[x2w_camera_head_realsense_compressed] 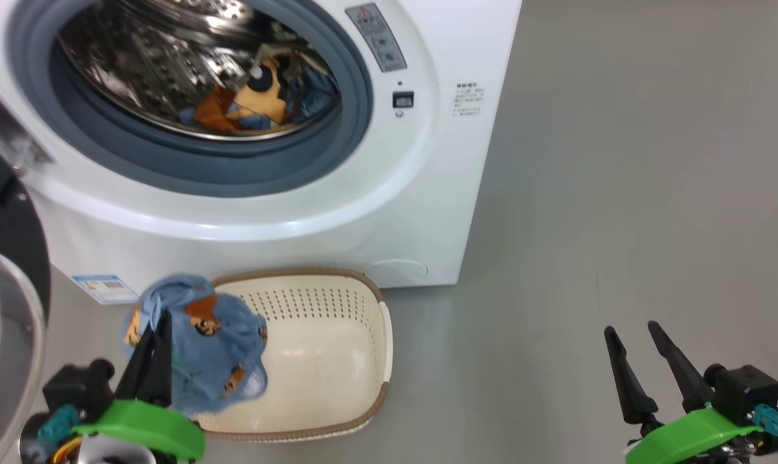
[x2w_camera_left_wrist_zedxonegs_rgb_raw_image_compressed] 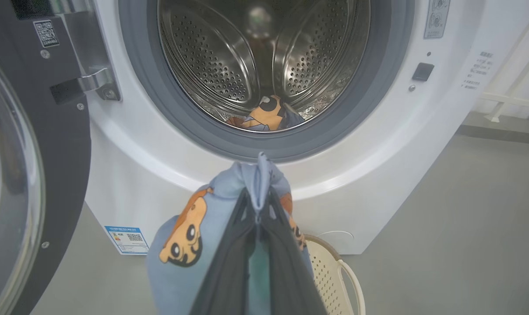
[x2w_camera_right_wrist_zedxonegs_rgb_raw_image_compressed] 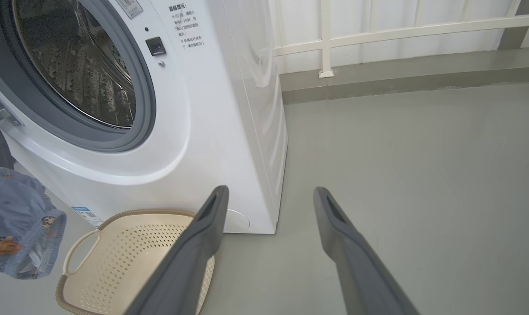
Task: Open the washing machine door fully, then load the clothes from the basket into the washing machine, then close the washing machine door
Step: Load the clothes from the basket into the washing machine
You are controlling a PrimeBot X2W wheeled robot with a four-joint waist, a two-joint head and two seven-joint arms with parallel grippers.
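One garment (x2w_camera_head_realsense_compressed: 260,96) in the washing machine (x2w_camera_head_realsense_compressed: 395,193)

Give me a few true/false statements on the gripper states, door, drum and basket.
1. The left gripper is shut on the light blue garment. True.
2. The right gripper holds a garment. False: it is open and empty, above the floor.
3. The washing machine door is closed. False: it stands swung open, leaving the drum exposed.
4. A garment with orange print lies in the drum. True.
5. The basket sits on the floor in front of the washing machine. True.
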